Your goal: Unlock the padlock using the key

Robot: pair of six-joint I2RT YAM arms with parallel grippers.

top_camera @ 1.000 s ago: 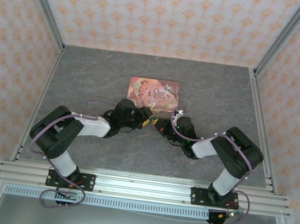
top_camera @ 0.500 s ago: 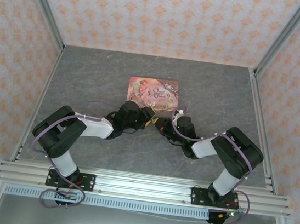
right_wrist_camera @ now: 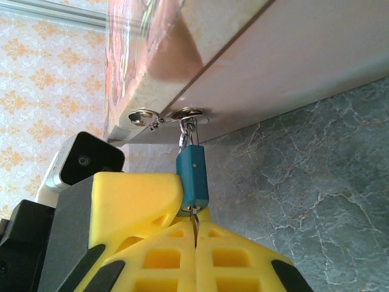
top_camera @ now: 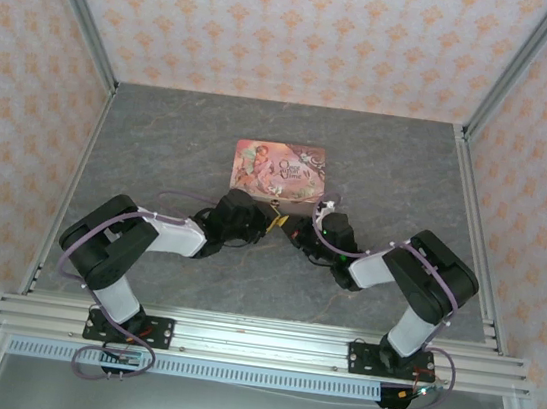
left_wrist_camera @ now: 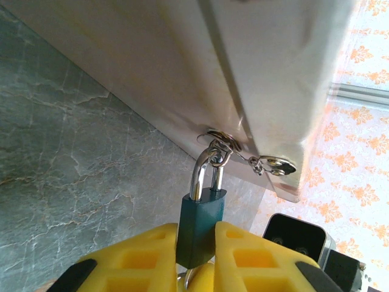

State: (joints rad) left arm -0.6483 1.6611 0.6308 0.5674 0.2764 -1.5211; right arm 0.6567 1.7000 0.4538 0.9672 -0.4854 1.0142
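Observation:
The small teal padlock (left_wrist_camera: 200, 225) hangs by its metal shackle (left_wrist_camera: 197, 173) from a ring on the front of the pink illustrated box (top_camera: 280, 170). My left gripper (left_wrist_camera: 196, 243) is shut on the padlock's body, one yellow finger on each side. In the right wrist view the padlock (right_wrist_camera: 192, 176) is seen from its narrow side with the thin metal key (right_wrist_camera: 194, 224) in its bottom keyhole. My right gripper (right_wrist_camera: 195, 234) is shut on the key just below the lock. In the top view both grippers (top_camera: 269, 220) (top_camera: 291, 229) meet at the box's near edge.
The box's pale side wall (left_wrist_camera: 182, 73) rises right behind the lock, with a metal hasp (left_wrist_camera: 273, 164) beside the ring. The left arm's finger (right_wrist_camera: 134, 194) and its camera (right_wrist_camera: 82, 161) sit close to my right fingers. Grey marbled floor (top_camera: 161, 139) lies around, walled by patterned panels.
The left arm has moved only slightly, its gripper staying next to the right one at the box's near edge. The right arm has barely moved.

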